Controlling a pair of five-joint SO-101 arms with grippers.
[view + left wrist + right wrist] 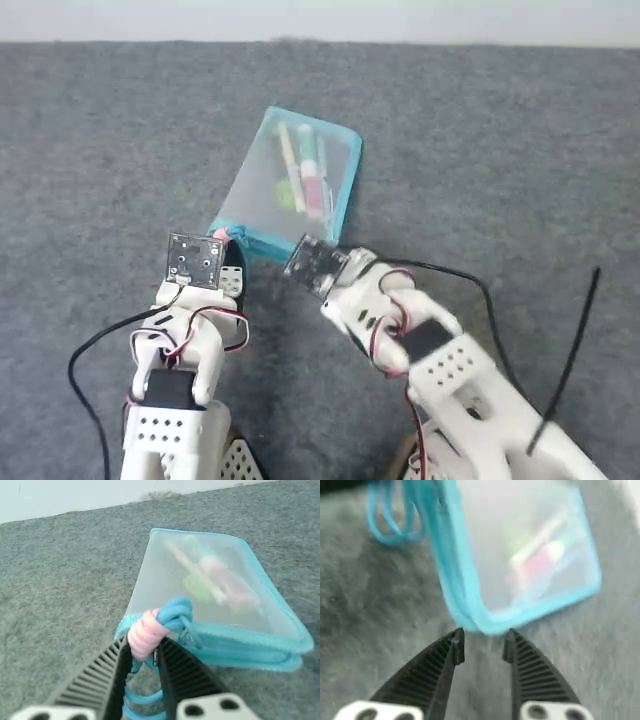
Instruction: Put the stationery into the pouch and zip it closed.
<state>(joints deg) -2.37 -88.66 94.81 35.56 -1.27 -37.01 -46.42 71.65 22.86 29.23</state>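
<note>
The pouch (290, 185) is translucent with a teal border and lies flat on the grey carpet. Pens and markers (305, 180) in green, pink and white show through its wall. My left gripper (143, 647) is shut on the pink and blue zipper pull (152, 627) at the pouch's near left corner (222, 236). A blue cord loop (142, 700) hangs below the pull. My right gripper (484, 642) is open, its fingertips just short of the pouch's near right corner (487, 625). The right arm's wrist (318, 266) covers that corner from above.
Grey carpet (500, 150) surrounds the pouch on all sides. A pale wall edge (320, 20) runs along the far side. Black cables (575, 340) trail beside the right arm and another (85, 360) beside the left arm.
</note>
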